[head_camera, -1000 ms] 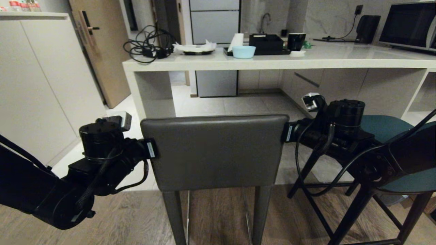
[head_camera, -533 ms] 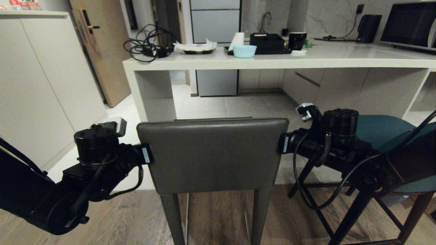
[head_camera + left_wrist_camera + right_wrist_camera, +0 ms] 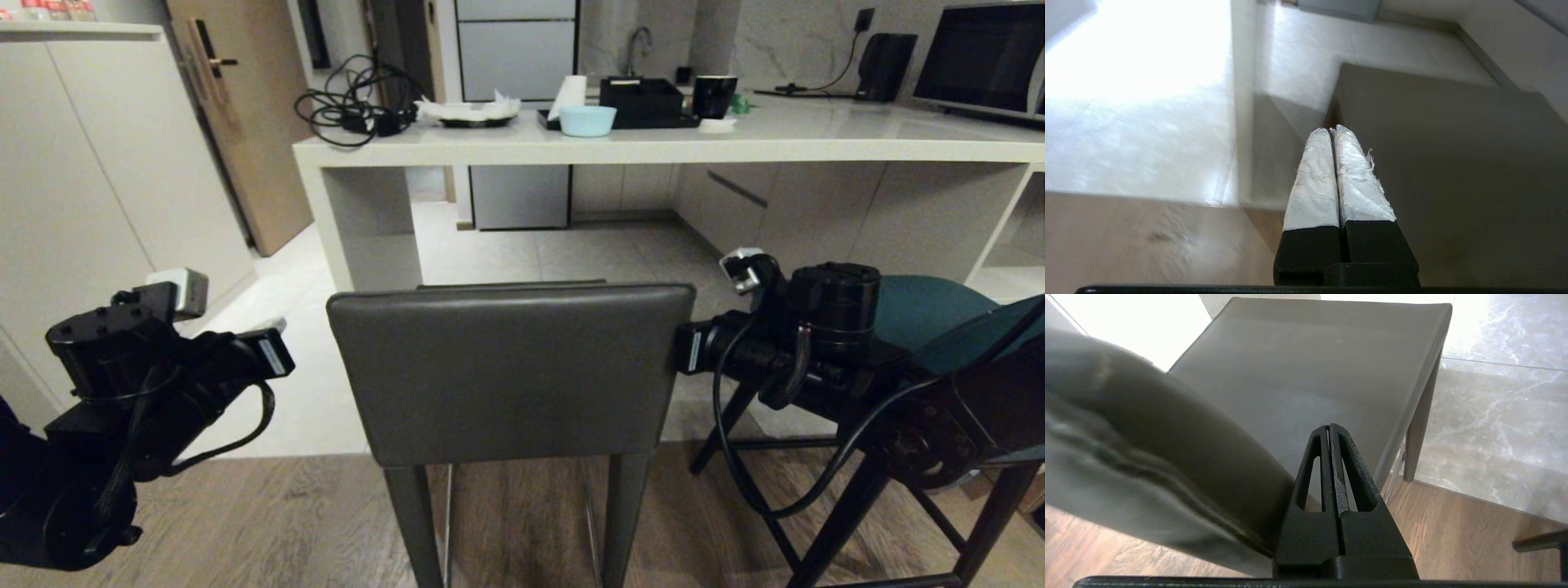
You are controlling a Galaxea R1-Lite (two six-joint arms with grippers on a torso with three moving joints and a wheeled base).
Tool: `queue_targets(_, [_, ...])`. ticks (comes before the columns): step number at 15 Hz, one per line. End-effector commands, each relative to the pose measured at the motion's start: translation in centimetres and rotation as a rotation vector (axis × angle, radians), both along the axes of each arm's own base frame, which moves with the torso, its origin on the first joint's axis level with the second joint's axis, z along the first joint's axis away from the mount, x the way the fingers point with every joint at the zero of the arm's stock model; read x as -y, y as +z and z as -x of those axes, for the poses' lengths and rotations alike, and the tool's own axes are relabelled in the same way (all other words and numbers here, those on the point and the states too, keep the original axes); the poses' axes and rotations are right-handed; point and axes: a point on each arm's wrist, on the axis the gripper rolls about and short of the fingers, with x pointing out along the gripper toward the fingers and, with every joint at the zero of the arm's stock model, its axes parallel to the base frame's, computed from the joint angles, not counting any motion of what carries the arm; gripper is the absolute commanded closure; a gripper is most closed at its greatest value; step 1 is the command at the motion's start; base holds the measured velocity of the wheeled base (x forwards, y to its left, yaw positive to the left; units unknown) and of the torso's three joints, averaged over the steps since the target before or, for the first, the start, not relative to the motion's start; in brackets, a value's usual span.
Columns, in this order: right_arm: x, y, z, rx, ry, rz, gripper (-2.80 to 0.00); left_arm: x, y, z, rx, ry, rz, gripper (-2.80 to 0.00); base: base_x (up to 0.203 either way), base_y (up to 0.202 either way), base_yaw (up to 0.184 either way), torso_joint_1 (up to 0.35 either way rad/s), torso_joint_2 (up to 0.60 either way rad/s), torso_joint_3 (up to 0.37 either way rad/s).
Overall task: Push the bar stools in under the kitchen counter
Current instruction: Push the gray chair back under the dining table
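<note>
Kitchen counter (image 3: 653,147): long white slab top on white side panels, across the far side of the scene; open floor beneath it.

Grey stool (image 3: 510,367): dark grey leather, flat rectangular back toward the camera, square legs on the wood floor. It stands in front of the counter, not yet under it, much as half a second ago.

Teal stool (image 3: 922,306): curved back, thin black legs, to the right of the grey stool, partly hidden behind the right arm.

Tall white cabinet (image 3: 90,180): at the far left, beside a wooden door (image 3: 237,122).

Left gripper (image 3: 1333,132): change noted. A second ago it sat at the left edge of the grey stool's back; now it is drawn off to the left, clear of the stool with bare floor between. Its white-wrapped fingers (image 3: 1314,175) are pressed together, holding nothing.

Right gripper (image 3: 1329,428): at the right edge of the stool's back, as before, its tips over the seat; fingers pressed together, empty.

Counter clutter: microwave (image 3: 980,61) at right, black tray (image 3: 645,102), black cup (image 3: 713,96), tangle of black cables (image 3: 355,102), light blue bowl (image 3: 588,121).
</note>
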Motion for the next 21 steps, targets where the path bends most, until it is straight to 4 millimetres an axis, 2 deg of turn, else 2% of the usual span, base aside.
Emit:
queue_targets(1, [0.1, 0.6, 0.3, 0.019, 0.002, -0.009, 0.00, -0.1, -1.2, -2.4, -0.012, 0.005, -0.038, 0.00, 0.000, 0.000, 0.000, 0.000, 0.00, 0.000])
queue_targets(4, [0.1, 0.7, 0.3, 0.024, 0.001, -0.011, 0.00, 1.9, -2.2, -5.1, 0.000, -0.045, -0.093, 0.00, 0.000, 0.000, 0.000, 0.000, 0.00, 0.000])
queue_targets(9, [0.0, 0.6, 0.1, 0.023, 0.007, -0.008, 0.00, 4.2, -3.6, -5.7, -0.024, -0.101, -0.141, 0.00, 0.000, 0.000, 0.000, 0.000, 0.00, 0.000])
queue_targets(12, [-0.6, 0.1, 0.0, 0.011, 0.021, -0.004, 0.00, 5.5, -2.8, -5.6, 0.006, -0.112, -0.155, 0.00, 0.000, 0.000, 0.000, 0.000, 0.00, 0.000])
queue_targets(18, [-1.8, -0.2, -1.9, 0.032, 0.034, -0.002, 0.00, 5.6, -1.9, -4.2, 0.016, -0.112, -0.151, 0.00, 0.000, 0.000, 0.000, 0.000, 0.00, 0.000])
queue_targets(21, [-2.2, -0.3, -2.6, 0.046, 0.037, 0.006, 0.00, 6.3, -1.8, -3.6, 0.016, -0.137, -0.151, 0.00, 0.000, 0.000, 0.000, 0.000, 0.00, 0.000])
